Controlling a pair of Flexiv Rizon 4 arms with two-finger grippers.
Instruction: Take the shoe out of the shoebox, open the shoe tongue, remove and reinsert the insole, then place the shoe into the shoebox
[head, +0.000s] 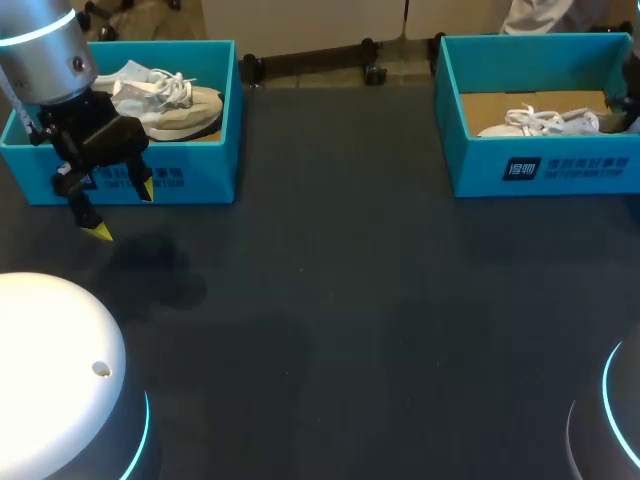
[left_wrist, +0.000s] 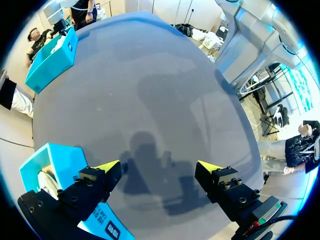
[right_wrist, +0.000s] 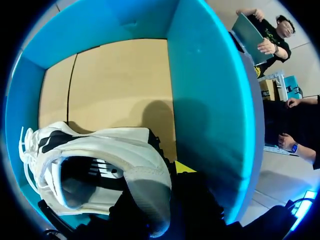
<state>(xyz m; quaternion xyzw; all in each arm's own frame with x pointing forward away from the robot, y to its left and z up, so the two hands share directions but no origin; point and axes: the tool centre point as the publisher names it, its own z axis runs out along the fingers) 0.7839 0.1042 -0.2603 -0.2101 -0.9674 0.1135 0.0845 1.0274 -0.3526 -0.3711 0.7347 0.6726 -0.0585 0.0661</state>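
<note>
Dark table (head: 330, 300): left gripper (head: 123, 211) wide open, empty, before upper-left shoebox (head: 190, 180); right gripper (right_wrist: 167, 180) inside upper-right shoebox (head: 540, 165) at shoe (right_wrist: 100, 165) heel, presumably for set-down; grip indiscernible.

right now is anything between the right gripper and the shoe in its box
Nothing visible does. The right gripper is inside the right box, up against the heel of the shoe, with nothing between them. The box is open on top, so setting the shoe down looks unobstructed.
</note>
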